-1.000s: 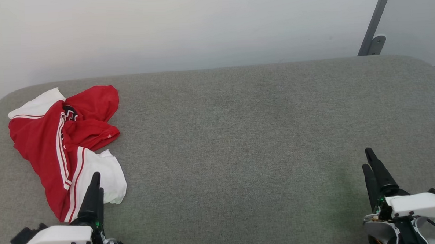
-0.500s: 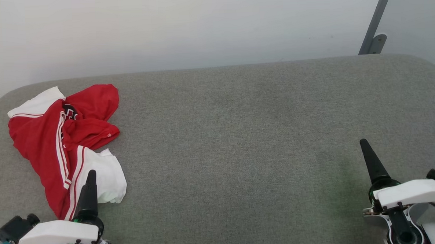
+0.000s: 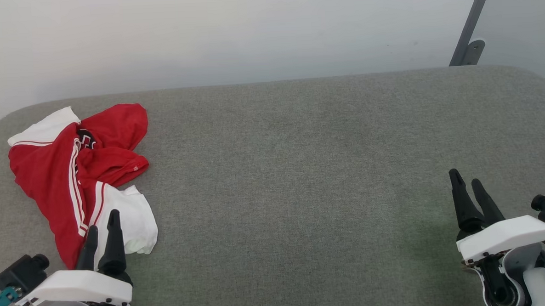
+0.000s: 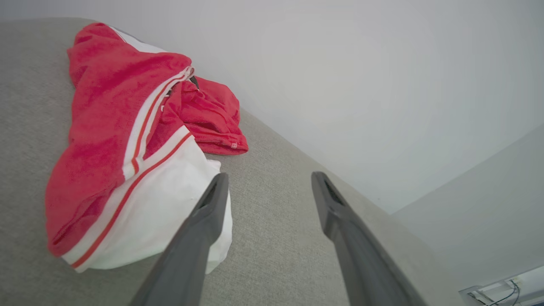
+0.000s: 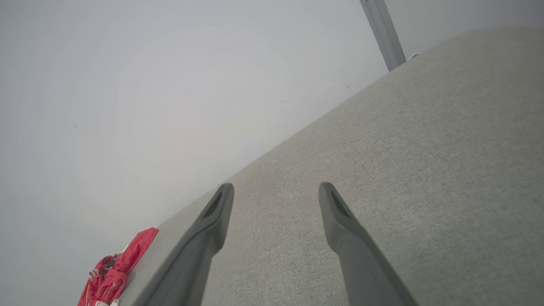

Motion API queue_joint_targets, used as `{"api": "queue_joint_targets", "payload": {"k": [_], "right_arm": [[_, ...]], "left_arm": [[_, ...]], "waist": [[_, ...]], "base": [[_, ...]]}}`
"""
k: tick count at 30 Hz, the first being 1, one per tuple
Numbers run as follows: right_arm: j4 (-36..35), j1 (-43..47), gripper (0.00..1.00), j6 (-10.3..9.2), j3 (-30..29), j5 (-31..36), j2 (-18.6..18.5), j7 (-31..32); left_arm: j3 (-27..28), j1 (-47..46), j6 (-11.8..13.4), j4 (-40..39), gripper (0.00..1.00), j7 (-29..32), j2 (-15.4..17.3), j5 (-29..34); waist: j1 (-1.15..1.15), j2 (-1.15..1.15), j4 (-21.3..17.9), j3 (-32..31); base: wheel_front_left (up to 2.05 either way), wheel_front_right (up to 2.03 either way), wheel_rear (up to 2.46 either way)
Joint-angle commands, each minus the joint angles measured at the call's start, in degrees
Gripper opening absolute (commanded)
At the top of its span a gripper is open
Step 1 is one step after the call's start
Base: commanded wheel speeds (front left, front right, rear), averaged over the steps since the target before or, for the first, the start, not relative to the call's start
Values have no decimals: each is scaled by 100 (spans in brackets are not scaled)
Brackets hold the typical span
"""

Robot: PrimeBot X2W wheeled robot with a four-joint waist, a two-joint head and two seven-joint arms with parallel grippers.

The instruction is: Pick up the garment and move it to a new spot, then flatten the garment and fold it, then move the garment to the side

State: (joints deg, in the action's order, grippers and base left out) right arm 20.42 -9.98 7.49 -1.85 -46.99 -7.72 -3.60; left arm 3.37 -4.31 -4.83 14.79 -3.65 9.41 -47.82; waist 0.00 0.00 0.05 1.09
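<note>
**Crumpled garment at the table's ten o'clock, both grippers parted**

A wide grey fabric-topped table with rounded corners spreads out before the robot, and a pale wall rises behind its far edge. A grey metal post leans up the wall at about one o'clock.

The garment lies in a rumpled heap at roughly ten o'clock on the table, close to the left edge. It is mostly red, with red-and-white striped trim running down it and a scrap of black-and-white lettering showing in a fold. One white sleeve pokes out at the heap's far side; another spills out at its near end.

The left gripper sits at seven o'clock, fingers spread and holding nothing, tips over that near sleeve. I cannot tell whether they touch the cloth.

The right gripper is at four o'clock, well apart from the garment, fingers likewise parted above bare fabric.
</note>
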Motion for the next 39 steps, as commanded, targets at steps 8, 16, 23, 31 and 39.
{"api": "queue_joint_targets", "payload": {"k": [8, 16, 23, 31, 39], "right_arm": [[-74, -174, 100, 0, -300, 1141, 135, -179], [-96, -206, 100, 0, -380, 1908, 248, -322], [-58, -201, 100, 0, -284, 2335, 228, -434], [-84, -208, 100, 0, -263, 2831, 204, -573], [-126, -128, 100, 0, -204, 3049, 216, -686]], "left_arm": [[-194, -24, 192, -74, 100, -171, 200, 780], [-376, 31, 344, -102, 100, -314, 339, 1346], [-483, 80, 449, -123, 100, -426, 398, 1737], [-551, 183, 538, -142, 100, -568, 413, 2174], [-482, 282, 497, -105, 100, -674, 340, 2446]], "waist": [[0, 0, 8, 23], [0, 0, 12, 41], [0, 0, 1, 63], [0, 0, -26, 48], [0, 0, -34, 38]], "base": [[0, 0, 0], [0, 0, 0], [0, 0, 0], [0, 0, 0], [0, 0, 0]]}}
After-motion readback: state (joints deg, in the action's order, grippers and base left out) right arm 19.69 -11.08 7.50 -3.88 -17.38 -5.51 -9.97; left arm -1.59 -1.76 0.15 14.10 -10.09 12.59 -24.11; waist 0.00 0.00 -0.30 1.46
